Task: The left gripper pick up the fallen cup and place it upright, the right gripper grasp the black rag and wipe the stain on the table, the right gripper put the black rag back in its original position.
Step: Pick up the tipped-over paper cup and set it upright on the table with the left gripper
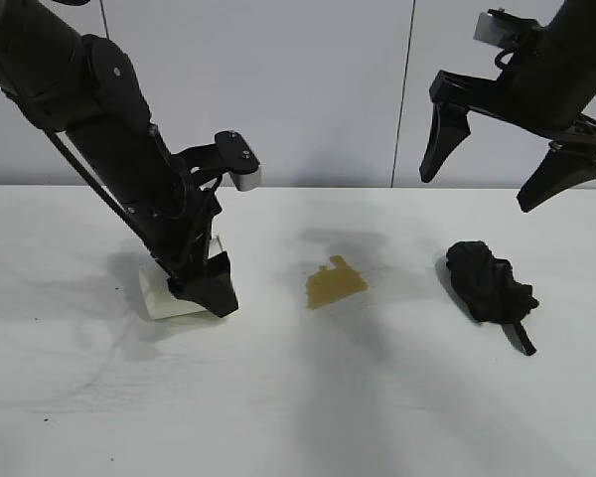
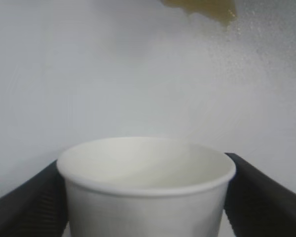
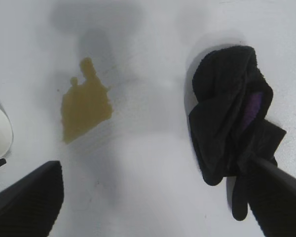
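While the left claw point(image 1: 207, 288) straddles the cup point(image 1: 169, 296), fingers not visibly gripping, an off-centre squeeze could crush it; the right claw point(image 1: 497, 164) hangs wide.

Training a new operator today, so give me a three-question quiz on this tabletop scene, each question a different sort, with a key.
1. True or false: the right gripper touches the black rag.
2. What lies between the cup and the rag on the table? A) stain B) spoon C) plate
3. Fill in: the fingers of the left gripper stand on either side of the ____.

Key: 1 false, it hangs above; 2 A, the stain; 3 cup.
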### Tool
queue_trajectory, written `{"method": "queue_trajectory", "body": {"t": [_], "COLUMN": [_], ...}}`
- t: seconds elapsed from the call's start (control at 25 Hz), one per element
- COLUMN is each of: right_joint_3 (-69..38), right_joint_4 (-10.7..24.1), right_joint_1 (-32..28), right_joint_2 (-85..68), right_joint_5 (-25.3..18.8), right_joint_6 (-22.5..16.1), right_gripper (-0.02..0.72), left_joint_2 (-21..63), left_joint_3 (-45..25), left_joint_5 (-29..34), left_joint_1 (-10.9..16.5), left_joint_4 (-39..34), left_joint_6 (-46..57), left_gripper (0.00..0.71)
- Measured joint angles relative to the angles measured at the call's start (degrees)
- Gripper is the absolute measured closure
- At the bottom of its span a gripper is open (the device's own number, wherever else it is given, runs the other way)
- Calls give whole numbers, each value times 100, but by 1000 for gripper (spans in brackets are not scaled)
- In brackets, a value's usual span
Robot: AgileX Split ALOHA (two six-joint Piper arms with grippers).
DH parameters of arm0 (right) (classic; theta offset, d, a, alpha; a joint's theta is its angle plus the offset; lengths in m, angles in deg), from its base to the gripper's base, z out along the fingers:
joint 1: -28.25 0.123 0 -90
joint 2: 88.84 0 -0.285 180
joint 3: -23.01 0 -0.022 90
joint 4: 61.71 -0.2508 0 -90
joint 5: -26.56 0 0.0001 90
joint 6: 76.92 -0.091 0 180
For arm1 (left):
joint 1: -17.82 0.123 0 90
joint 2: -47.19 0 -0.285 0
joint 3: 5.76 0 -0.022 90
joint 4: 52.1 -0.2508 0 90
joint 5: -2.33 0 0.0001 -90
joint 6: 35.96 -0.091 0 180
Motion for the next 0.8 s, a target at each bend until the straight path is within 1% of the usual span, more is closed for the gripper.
{"method": "queue_trajectory", "body": {"t": [0.32, 0.44, 0.52, 0.68, 0.8], "right_joint_3": [0, 0, 0, 0, 0], "right_joint_4": [0, 0, 0, 0, 5], "right_joint_1": [0, 0, 0, 0, 0], "right_joint_2": [0, 0, 0, 0, 0], "right_joint_5": [2, 2, 2, 2, 2], "right_joint_6": [0, 0, 0, 5, 3], "right_gripper": [9, 9, 9, 9, 9], "left_joint_2": [0, 13, 57, 163, 203], "left_joint_3": [0, 0, 0, 0, 0], "left_joint_5": [-13, 37, 114, 220, 446], "left_joint_1": [0, 0, 0, 20, 122], "left_joint_4": [64, 273, 624, 1693, 2516], "left_joint_6": [-134, -394, -780, -1734, -2362], "left_gripper": [200, 200, 200, 210, 224]}}
